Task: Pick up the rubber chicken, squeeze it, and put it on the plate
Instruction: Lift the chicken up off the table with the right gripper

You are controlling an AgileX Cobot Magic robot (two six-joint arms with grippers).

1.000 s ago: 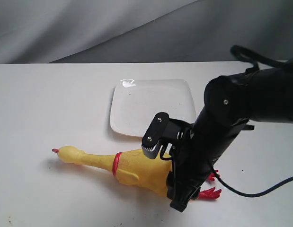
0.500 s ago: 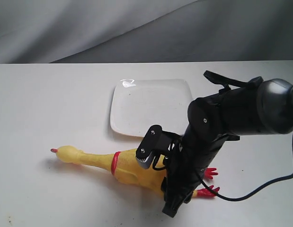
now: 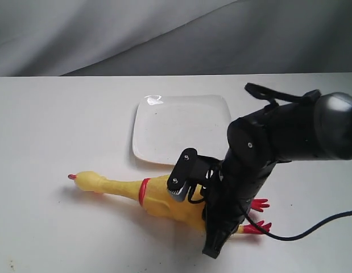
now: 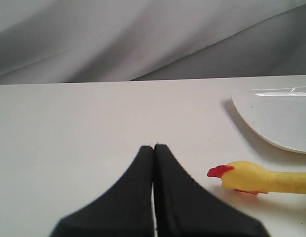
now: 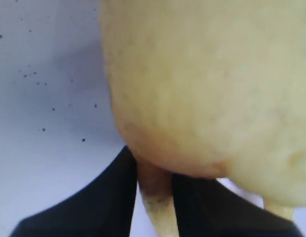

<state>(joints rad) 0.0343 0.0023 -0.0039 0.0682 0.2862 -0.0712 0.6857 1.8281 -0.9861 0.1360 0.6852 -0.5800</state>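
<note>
The left gripper hung over the white table, its two black fingers pressed flat together and gripping nothing. The rubber chicken lay stretched across the table just in front of the plate and off it. Its red-beaked head pointed left and its red feet stuck out at the right. The plate sat behind the chicken's plump body, near it. The right gripper reached down at the rear of that body, where its jaws pinched a narrow yellow part under the bulging rubber, near the feet
</note>
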